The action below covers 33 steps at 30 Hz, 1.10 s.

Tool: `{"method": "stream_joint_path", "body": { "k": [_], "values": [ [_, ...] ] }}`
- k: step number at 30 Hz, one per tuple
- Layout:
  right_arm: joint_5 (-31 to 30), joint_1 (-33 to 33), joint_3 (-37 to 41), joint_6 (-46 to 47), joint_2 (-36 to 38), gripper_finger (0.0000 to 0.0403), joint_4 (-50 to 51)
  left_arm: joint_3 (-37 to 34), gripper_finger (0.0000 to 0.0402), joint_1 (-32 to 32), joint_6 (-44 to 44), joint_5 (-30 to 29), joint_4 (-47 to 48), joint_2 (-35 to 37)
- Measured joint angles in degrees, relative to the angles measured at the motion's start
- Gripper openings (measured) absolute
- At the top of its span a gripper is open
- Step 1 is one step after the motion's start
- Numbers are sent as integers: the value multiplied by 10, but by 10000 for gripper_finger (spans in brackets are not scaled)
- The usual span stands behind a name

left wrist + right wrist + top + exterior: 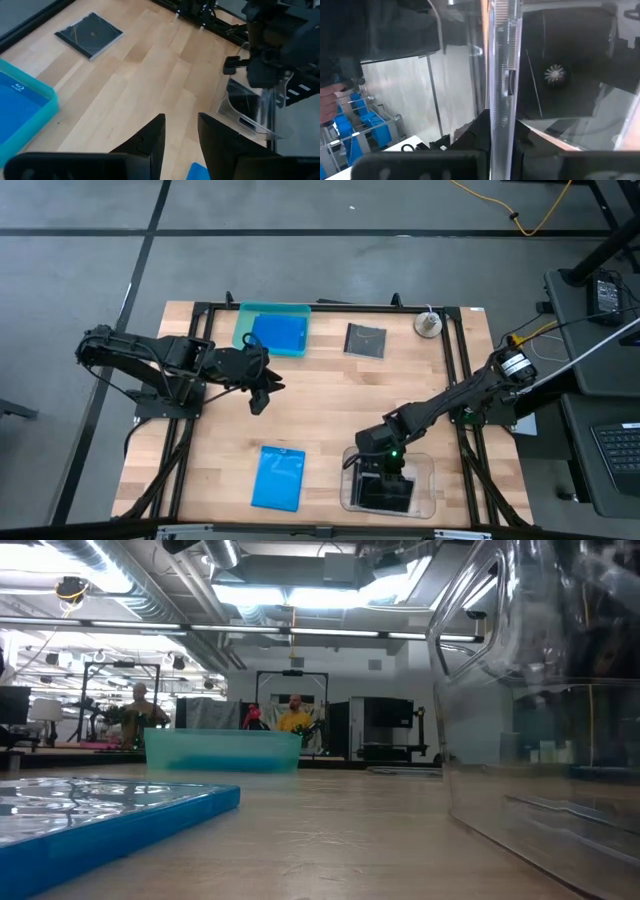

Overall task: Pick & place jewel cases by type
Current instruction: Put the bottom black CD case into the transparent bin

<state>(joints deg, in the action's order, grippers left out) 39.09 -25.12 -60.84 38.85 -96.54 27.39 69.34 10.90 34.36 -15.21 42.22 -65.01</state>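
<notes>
A blue jewel case (279, 477) lies flat near the table's near edge. Another blue case (279, 334) lies in the teal tray (244, 315) at the far edge. One dark square case (365, 340) showing a disc lies flat right of that tray. My right gripper (386, 467) hangs over the clear tray (432, 480) at the near edge, shut on a clear-edged jewel case (501, 75). A dark case (385, 495) lies inside that tray. My left gripper (259, 397) is open above bare wood, just nearer than the teal tray. My right gripper pinches the jewel case by one thin edge (500, 117) between its two fingers (479, 131). The fingers come from above, pointing down into the clear tray. The case stands on edge, seen edge-on from the wrist. Whether its lower edge rests on the tray cannot be seen.
A small round grey object (428, 324) sits at the far right corner. Black frame rails (460, 360) run along the table's sides. Bare wood (330, 405) lies between the trays. In the low view, people stand in the room beyond the table.
</notes>
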Motion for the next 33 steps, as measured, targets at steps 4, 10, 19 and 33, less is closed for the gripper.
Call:
{"method": "stream_joint_path", "body": {
  "k": [4, 10, 19, 33],
  "values": [
    [0, 0, -16, -2, 1, 20, -3, 0, 109, 0, -2, -4, 0, 0],
    [-17, 0, -20, -4, -2, 17, -9, 0, 108, 0, -11, -4, 0, 0],
    [-22, 5, -17, -18, -24, 39, -10, 0, 107, 0, -11, -4, 0, 0],
    [-65, 8, -50, -45, -23, 44, 18, 0, 106, 0, -11, -4, 0, 0]
  ]
}}
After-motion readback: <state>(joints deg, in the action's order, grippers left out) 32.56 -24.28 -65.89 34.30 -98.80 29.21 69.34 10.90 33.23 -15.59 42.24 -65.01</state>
